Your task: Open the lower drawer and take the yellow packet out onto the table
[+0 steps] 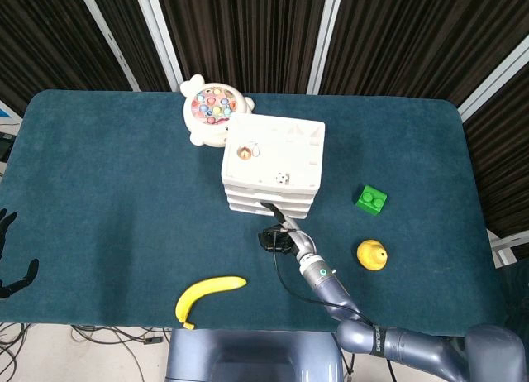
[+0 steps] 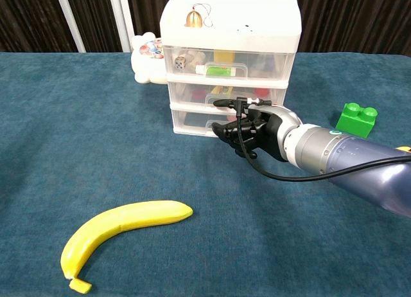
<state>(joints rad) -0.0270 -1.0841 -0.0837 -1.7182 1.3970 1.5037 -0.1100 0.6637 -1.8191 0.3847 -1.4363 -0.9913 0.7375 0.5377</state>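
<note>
The head view looks down from high above; the chest view faces the drawer unit (image 2: 230, 65) low and near.

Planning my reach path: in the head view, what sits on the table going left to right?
Banana → fishing toy → drawer unit → green block. The right hand overlaps the drawers, and the yellow toy overlaps the block, so both are left out.
</note>
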